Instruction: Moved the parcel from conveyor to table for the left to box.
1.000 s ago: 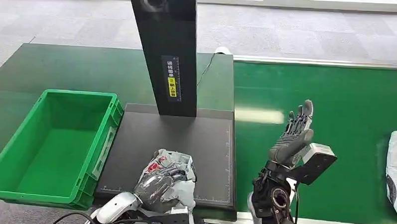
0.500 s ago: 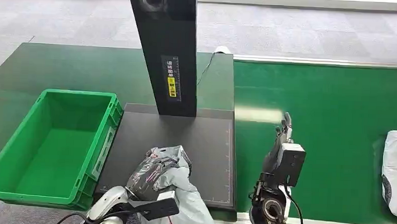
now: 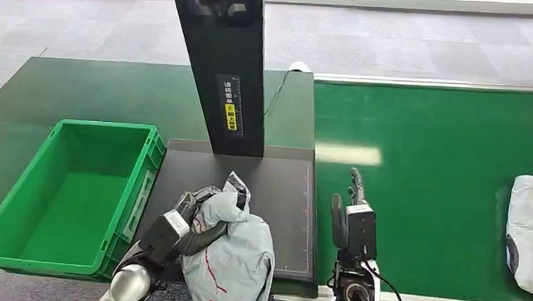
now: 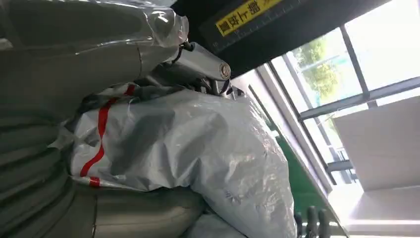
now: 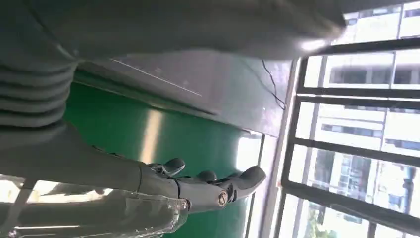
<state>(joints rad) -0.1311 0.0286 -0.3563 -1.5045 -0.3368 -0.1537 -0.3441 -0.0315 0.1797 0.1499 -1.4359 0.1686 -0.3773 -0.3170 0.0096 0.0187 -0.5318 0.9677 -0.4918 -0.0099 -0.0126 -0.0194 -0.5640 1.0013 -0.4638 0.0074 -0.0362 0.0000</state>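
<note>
A grey plastic parcel (image 3: pixel 230 256) with a red stripe hangs over the near edge of the dark scanning platform (image 3: pixel 276 191). My left hand (image 3: pixel 181 224) grips it from the left side, fingers wrapped round its upper part. In the left wrist view the parcel (image 4: pixel 198 148) bulges against the hand (image 4: pixel 74 64). My right hand (image 3: pixel 352 210) stands edge-on above the conveyor's near side, empty, fingers straight and pointing away; in the right wrist view the right hand (image 5: pixel 188 186) holds nothing. A second white parcel (image 3: pixel 529 230) lies on the green conveyor belt (image 3: pixel 438 150) at the far right.
An empty green crate (image 3: pixel 75 194) stands left of the platform. A tall black scanner column (image 3: pixel 223 69) rises at the platform's back edge. The dark green table (image 3: pixel 105 91) extends behind the crate.
My left hand has lifted and turned the grey parcel, which now hangs higher over the platform's near edge. My right hand has rotated edge-on and drawn left and down.
</note>
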